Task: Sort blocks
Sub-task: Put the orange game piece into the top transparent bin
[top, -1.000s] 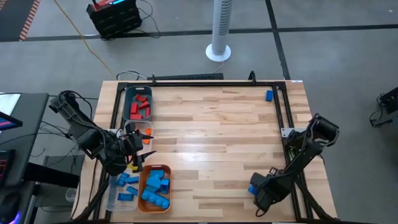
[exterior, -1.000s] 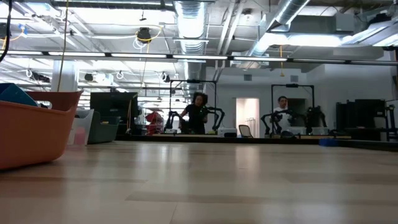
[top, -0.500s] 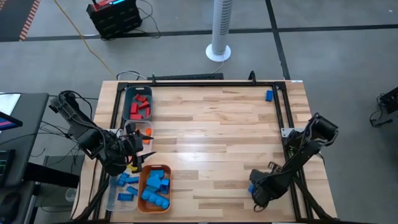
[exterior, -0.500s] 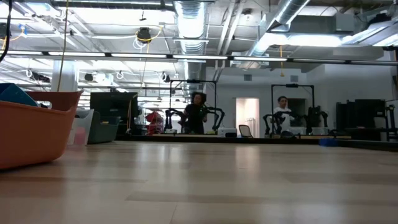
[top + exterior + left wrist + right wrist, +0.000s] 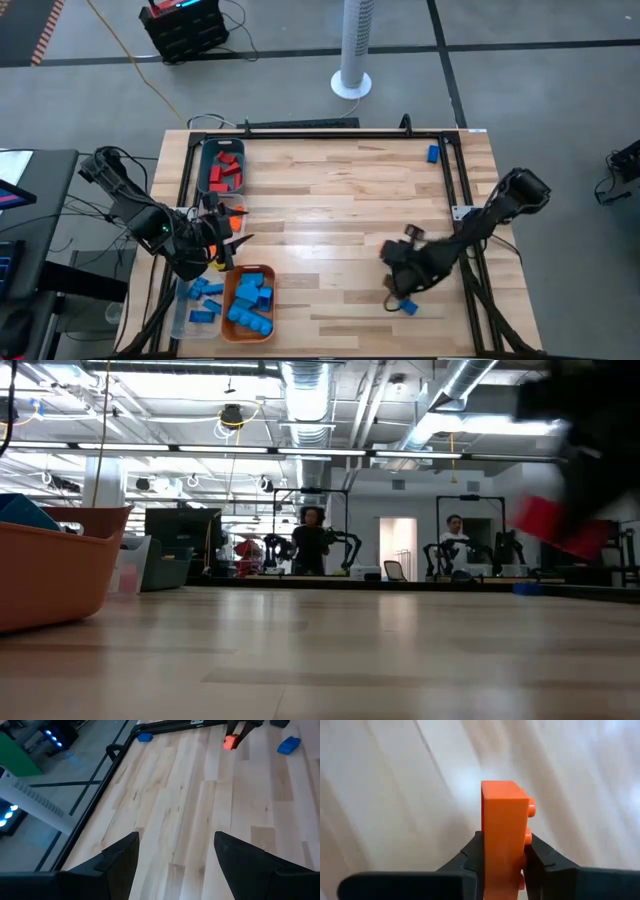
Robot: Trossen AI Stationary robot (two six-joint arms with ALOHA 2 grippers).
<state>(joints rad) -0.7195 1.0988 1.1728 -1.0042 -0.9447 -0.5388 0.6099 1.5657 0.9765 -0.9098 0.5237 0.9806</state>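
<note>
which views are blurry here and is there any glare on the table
Right wrist view: the orange block is sharp, the table behind it streaked. Low view: a dark and red smear at upper right. High view: soft glare on the tabletop left of centre.

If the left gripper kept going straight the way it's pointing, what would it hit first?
Probably nothing soon. The left gripper is open and looks across bare table. Farther along its line are the right gripper's orange block and a blue block, though depth is hard to judge.
</note>
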